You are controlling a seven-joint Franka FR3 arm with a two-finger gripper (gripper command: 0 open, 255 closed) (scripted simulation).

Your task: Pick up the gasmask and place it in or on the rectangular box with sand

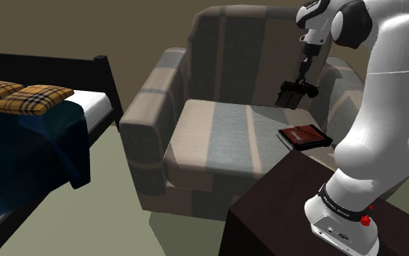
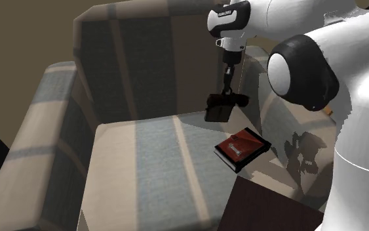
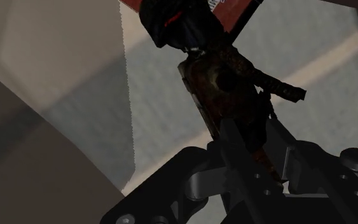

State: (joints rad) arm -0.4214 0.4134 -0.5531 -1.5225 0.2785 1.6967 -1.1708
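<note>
Dark brown and black, the gas mask (image 3: 225, 86) hangs in the air from the end effector (image 2: 228, 92), above the rear part of the armchair seat (image 2: 150, 164) and clear of the cushion.

Flat red box (image 2: 242, 149): lies on the seat near the front corner, by the arm's stand. In the second exterior view it sits just below and to the right of the mask. No sand can be made out on it.

End effector: clenched on the mask. The fingers (image 3: 234, 153) stand close together, pinching the mask's near end, and most of the mask dangles beyond the tips.

Handling, as a judgement: expect a light, rubbery, rather floppy thing with a heavier filter end. Held by one extremity it may swing or twist, so move it slowly. A hold on the stiffer body near the filter would be steadier than one on a strap, though you cannot tell from these views which part is pinched. The box top looks flat and smooth, so lower the mask close to it before you release, or it may slide onto the cushion.
</note>
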